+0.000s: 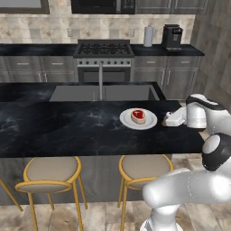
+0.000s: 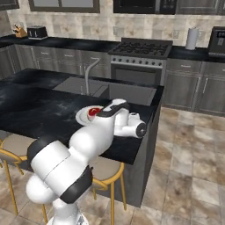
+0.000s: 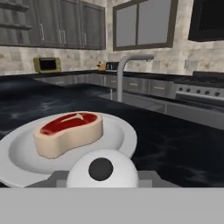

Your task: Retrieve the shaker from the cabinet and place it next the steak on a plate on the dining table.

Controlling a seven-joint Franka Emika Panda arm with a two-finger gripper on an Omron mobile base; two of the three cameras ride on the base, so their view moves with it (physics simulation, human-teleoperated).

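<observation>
Gripper (image 1: 166, 121) low over the right end of the desk (image 1: 67, 126), jaws drawn in on the shaker (image 3: 101, 168), whose rounded white top with a dark spot in the middle sits at the bottom of the hand view. The shaker is just beside the near rim of the plate (image 3: 120, 133); whether it touches the desk cannot be told. On the plate lies the steak (image 3: 68, 131), red on top with a pale edge, slightly off centre. The desk is a long black island veined with white. A sunken sink (image 1: 81, 93) is set into its far side, and a tall curved faucet (image 1: 100, 79) rises behind the plate. Two round padded stools with gold frames, one (image 1: 52, 171) to the left and one (image 1: 144, 167) below the plate, stand along the near side. The floor (image 2: 189, 176) is laid with beige and brown stone tiles. Across the room a second black counter (image 1: 36, 49) runs along a tiled wall over dark grey drawer units. A stove (image 1: 103, 49) with black burners is set in the middle of that counter. To the stove's right stand a white paper-towel roll (image 1: 148, 36) and a dark coffee machine (image 1: 172, 36), and a toaster (image 2: 37, 31) stands far to its left.
</observation>
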